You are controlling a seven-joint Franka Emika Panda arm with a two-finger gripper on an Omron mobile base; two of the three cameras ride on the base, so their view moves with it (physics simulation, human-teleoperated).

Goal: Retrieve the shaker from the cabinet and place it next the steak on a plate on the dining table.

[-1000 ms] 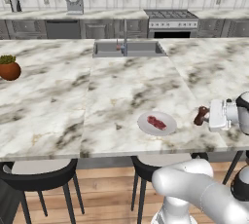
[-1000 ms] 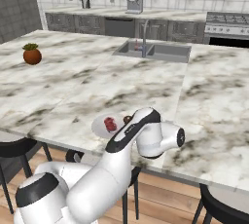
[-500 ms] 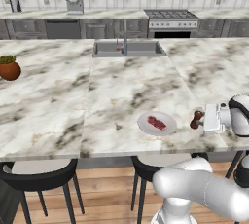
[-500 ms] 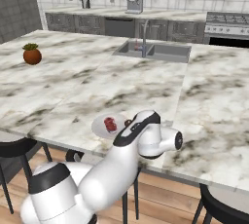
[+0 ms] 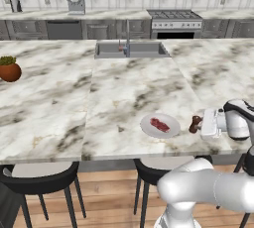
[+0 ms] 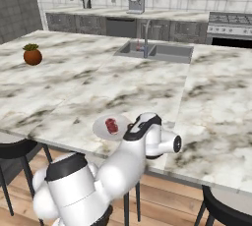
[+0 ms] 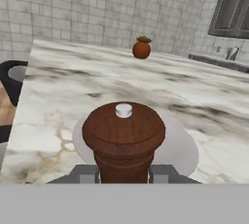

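The small reddish-brown shaker [image 5: 195,124] is upright just right of the white plate [image 5: 168,130], low over the marble dining table [image 5: 114,98]. My gripper [image 5: 200,126] reaches in from the right and is shut on its lower body. From the hand view the shaker [image 7: 124,138] shows its rounded top, with dark fingertips [image 7: 85,173] on either side and the plate [image 7: 187,147] behind it. The red steak [image 5: 159,125] lies on the plate. In the right base view my arm hides the shaker, with the steak [image 6: 111,125] on the plate [image 6: 101,127] beside it.
An orange-brown plant pot [image 5: 10,69] stands at the table's far left. The inset sink [image 5: 131,49] and faucet [image 5: 127,36] are at the table's far side. Black stools [image 5: 39,177] tuck under the near edge. Grey wall cabinets [image 7: 232,11] hang over the back counter.
My gripper has carried the shaker left and slightly down, closer to the plate's right edge. Plate and steak have stayed put.
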